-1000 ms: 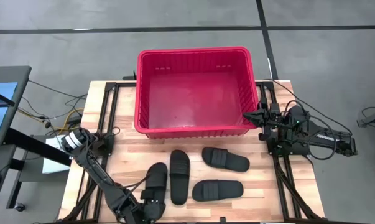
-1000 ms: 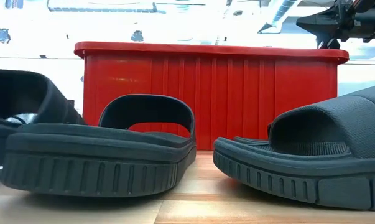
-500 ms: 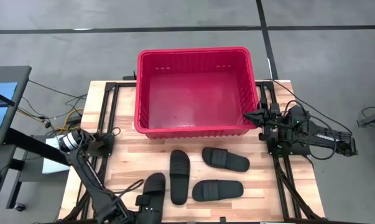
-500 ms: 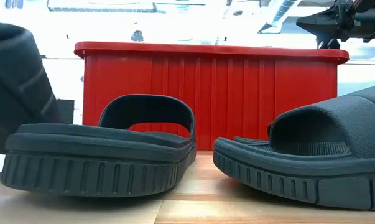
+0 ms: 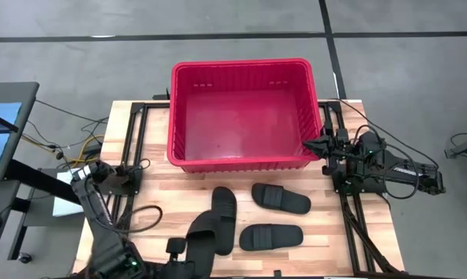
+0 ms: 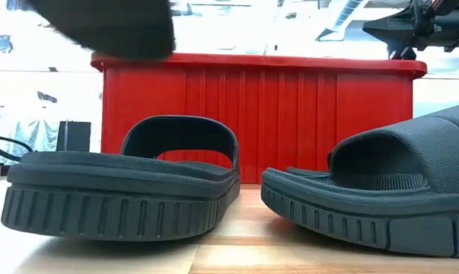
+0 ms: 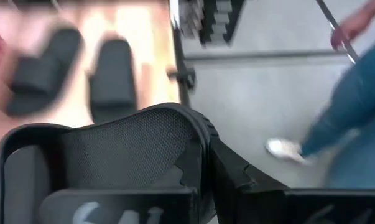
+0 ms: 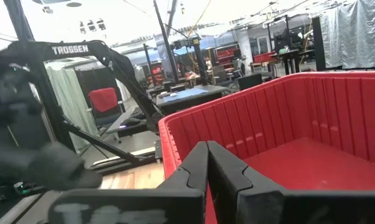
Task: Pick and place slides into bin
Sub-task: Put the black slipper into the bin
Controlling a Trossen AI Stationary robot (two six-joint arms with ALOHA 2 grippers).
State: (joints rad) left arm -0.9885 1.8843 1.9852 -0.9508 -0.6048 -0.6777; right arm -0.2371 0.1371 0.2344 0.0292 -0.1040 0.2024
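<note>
Blurred by motion in the high view: left gripper and the matte black rubbery slide sandal carried in it. Cut off by the low view's top edge: that sandal's dark underside. Smeared in the left wrist view: a person's blue trouser leg.

You are in a robotics lab or workshop: grey concrete floor, metal-framed wooden bench, further workstations and hanging curtains behind.
</note>
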